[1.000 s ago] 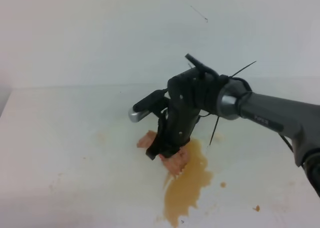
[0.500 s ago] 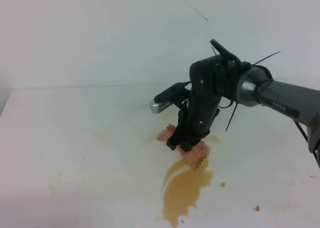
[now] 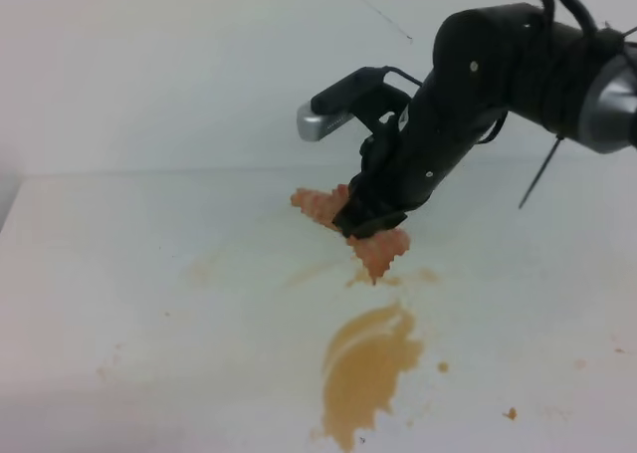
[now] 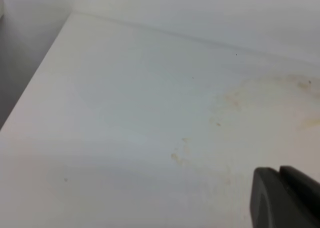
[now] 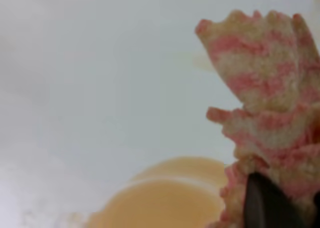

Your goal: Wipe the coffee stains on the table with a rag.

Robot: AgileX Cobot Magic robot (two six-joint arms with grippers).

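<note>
I note that over the last second my right gripper (image 3: 370,222) has lifted away from the coffee puddle (image 3: 366,368) and swung back and to the right, taking the rag (image 3: 381,248) with it. A second ago the cloth was pressed on the upper edge of the puddle; now it hangs pinched between the jaws, clear of the table (image 3: 129,304), its zigzag corners drooping free on both sides of the gripper.

The right wrist view shows the rag (image 5: 272,112) blotched tan between its pink bands, so I judge it has taken up some liquid.

The puddle's top has pulled lower and rounder, and a faint brown smear (image 3: 390,277) marks the swept ground just below the hanging cloth. Most of the puddle remains, with small specks (image 3: 511,412) to its right. I judge the wipe only part done; another pass is needed.

The left gripper (image 4: 286,198) shows only a dark corner at the frame edge; I cannot tell its state. Faint stains (image 4: 176,157) lie near it.
</note>
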